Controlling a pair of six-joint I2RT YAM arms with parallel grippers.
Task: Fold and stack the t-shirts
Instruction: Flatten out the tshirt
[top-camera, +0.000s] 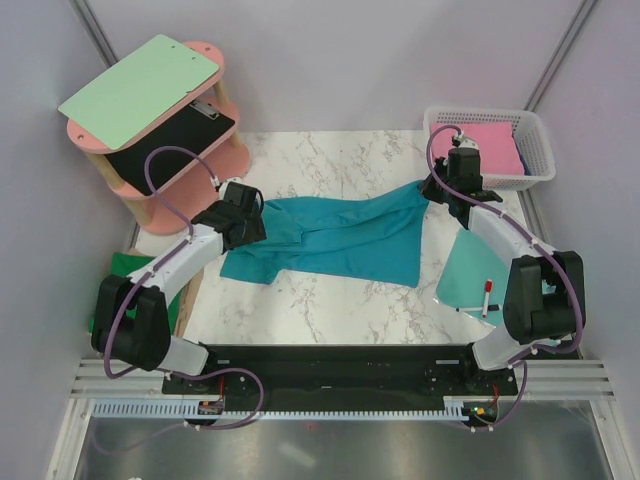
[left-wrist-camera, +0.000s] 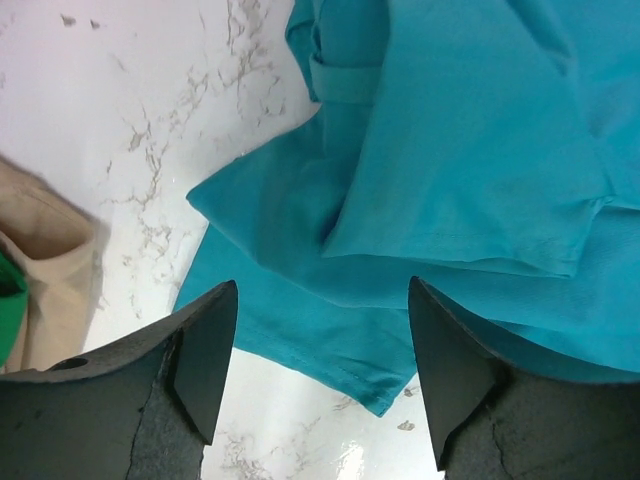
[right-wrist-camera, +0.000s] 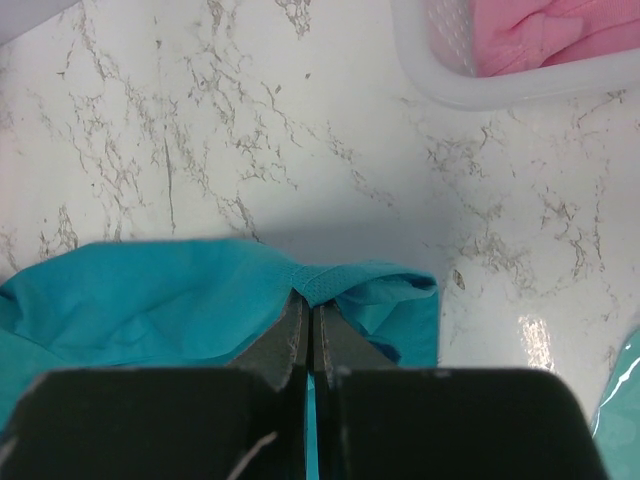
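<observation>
**A:** ok so where are the shirts at right now?

**B:** teal shirt (top-camera: 340, 235) is sprawled across the middle of the marble worktop (top-camera: 330, 160), all rumpled, not folded in any neat way. One layer lies doubled over another, and you can see a sleeve with its hem in the left wrist view. Its far right corner runs up to the right arm. Green shirt (top-camera: 128, 268) is bunched at the far left edge, beside the left arm and partly hidden by it. The two are well apart, nothing stacked.

**A:** and the fingers?

**B:** right fingers (right-wrist-camera: 310, 325) are pressed together and clamped on a banded edge of the teal shirt. The wrist cam shows the cloth pinched right at the tips. Left fingers (left-wrist-camera: 205, 340) are spread wide with nothing gripped between them, hanging over the shirt's left end. Through the gap you see teal cloth and a bit of bare marble.

**A:** anything else lying around?

**B:** yeah, a few things:
- white basket (top-camera: 535, 150) in the far right corner with pink cloth (top-camera: 490, 148) inside, just behind the right fingers
- teal board (top-camera: 462, 270) at the right edge next to the right arm, with a marker (top-camera: 487, 297) lying on it
- pink shelf (top-camera: 225, 110) off the far left corner, with a mint clipboard (top-camera: 140, 90) on top and a black clipboard (top-camera: 175, 140) on the tier below
</observation>
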